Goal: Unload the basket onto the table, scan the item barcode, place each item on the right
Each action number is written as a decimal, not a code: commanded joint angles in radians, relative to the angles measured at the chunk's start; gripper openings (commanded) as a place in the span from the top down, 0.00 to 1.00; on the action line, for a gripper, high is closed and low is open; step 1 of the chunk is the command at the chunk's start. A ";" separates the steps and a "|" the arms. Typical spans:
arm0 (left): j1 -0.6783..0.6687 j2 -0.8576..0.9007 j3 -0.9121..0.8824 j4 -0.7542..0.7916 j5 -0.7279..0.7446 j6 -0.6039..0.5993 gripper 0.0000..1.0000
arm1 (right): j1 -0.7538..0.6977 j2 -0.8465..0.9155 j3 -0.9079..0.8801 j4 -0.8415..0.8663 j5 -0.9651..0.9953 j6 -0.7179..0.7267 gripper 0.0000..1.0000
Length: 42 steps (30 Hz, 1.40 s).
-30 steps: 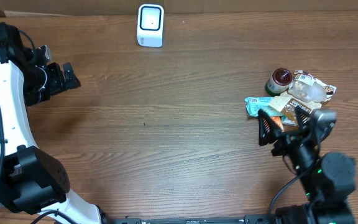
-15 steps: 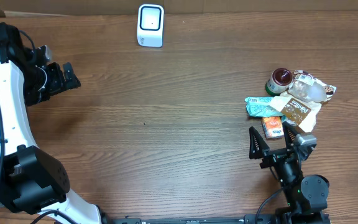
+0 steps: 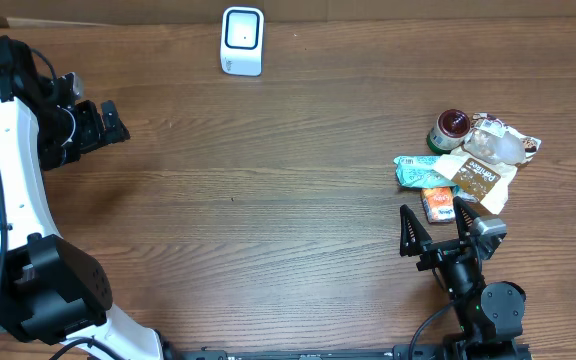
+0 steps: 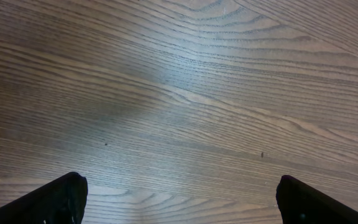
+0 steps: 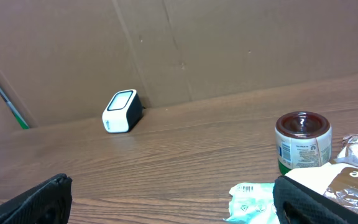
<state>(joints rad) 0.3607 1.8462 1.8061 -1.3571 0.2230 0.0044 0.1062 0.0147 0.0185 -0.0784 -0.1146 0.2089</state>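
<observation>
Right gripper [image 3: 436, 232], jaws spread wide and empty, hovers just short of the pile of snack packets [image 3: 478, 178] (a small jar [image 3: 453, 125] among them). White scanner [image 3: 242, 40] sits well apart at the far edge of the table [image 3: 268, 200]; left gripper [image 3: 93, 105] is likewise wide.

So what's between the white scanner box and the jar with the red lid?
Nothing, just bare wooden table between the white scanner box and the jar. The overhead view shows it best, and the right wrist view agrees.
</observation>
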 commanded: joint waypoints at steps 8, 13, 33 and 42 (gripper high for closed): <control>-0.002 -0.008 0.009 0.001 -0.002 0.018 0.01 | 0.006 -0.012 -0.011 0.006 0.012 -0.004 0.00; -0.002 -0.008 0.009 0.001 -0.003 0.018 0.00 | 0.006 -0.012 -0.011 0.006 0.012 -0.004 0.00; -0.007 -0.034 0.009 0.005 -0.003 0.018 0.00 | 0.006 -0.012 -0.011 0.006 0.012 -0.004 0.00; -0.109 -0.335 0.009 0.005 -0.017 0.018 0.00 | 0.006 -0.012 -0.011 0.006 0.012 -0.004 0.00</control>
<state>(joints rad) 0.3134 1.6829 1.8050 -1.3529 0.2111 0.0044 0.1062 0.0147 0.0185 -0.0784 -0.1146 0.2089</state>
